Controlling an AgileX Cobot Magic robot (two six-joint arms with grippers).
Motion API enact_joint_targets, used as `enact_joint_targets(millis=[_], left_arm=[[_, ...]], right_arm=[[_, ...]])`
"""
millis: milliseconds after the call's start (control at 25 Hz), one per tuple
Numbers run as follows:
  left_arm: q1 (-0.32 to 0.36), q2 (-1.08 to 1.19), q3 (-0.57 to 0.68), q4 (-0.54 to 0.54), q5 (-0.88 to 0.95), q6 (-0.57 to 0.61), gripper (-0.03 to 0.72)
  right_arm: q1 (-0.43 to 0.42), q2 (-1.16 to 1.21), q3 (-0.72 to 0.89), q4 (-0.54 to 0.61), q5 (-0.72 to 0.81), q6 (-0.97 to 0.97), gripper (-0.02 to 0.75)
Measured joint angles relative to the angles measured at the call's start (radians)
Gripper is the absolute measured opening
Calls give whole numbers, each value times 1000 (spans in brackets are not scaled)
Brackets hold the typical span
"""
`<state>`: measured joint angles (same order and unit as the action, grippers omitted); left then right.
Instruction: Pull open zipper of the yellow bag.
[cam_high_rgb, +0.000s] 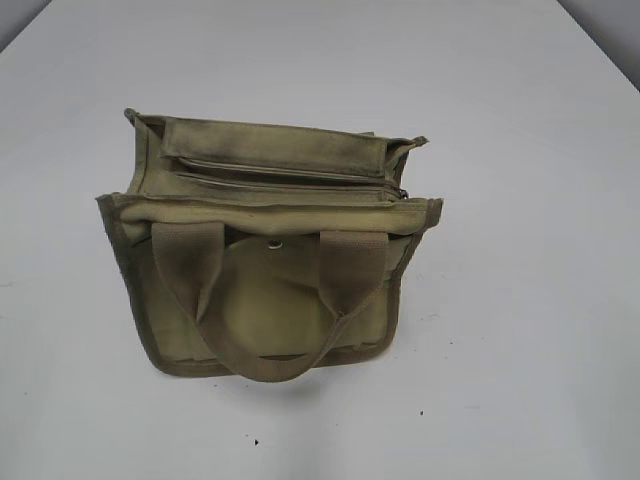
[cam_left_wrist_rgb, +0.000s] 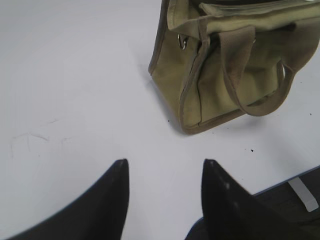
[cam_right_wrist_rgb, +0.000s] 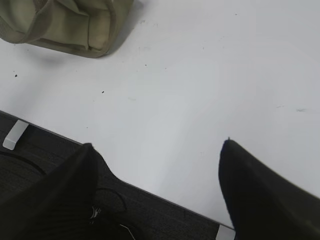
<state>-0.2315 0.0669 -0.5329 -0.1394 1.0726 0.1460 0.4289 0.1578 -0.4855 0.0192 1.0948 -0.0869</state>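
Observation:
The yellow bag (cam_high_rgb: 270, 265) stands upright in the middle of the white table, handles hanging down its front. Its zipper (cam_high_rgb: 290, 185) runs across the top, closed as far as I can see; the pull tab is too small to make out. In the left wrist view the bag (cam_left_wrist_rgb: 225, 75) is at the upper right, well ahead of my left gripper (cam_left_wrist_rgb: 165, 167), which is open over bare table. Only a corner of the bag (cam_right_wrist_rgb: 65, 22) shows at the upper left of the right wrist view, far from my right gripper (cam_right_wrist_rgb: 157, 147), which is wide open and empty. Neither arm shows in the exterior view.
The white table (cam_high_rgb: 520, 350) spreads around the bag on all sides. Its near edge (cam_right_wrist_rgb: 150, 192) runs under my right gripper, with dark floor and cables below. The same edge (cam_left_wrist_rgb: 295, 180) shows at the lower right of the left wrist view.

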Motion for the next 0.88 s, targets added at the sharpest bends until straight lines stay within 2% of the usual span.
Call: enact_joint_targets(millis=[160, 280, 520, 640, 880], left_arm=[[0, 0, 0, 0, 0, 0, 349], [20, 0, 0, 0, 1, 0, 333], [196, -18, 1, 0, 1, 0, 312], [245, -56, 3, 0, -2, 0, 312], [252, -73, 4, -2, -2, 0, 312]], right_arm=[[-15, 0, 0, 2, 0, 0, 582], [-117, 0, 0, 11, 0, -1, 582], [-349, -68, 0, 13, 0, -1, 582], [-392, -123, 1, 15, 0, -1, 582], [-397, -164, 1, 21, -1, -1, 582]])
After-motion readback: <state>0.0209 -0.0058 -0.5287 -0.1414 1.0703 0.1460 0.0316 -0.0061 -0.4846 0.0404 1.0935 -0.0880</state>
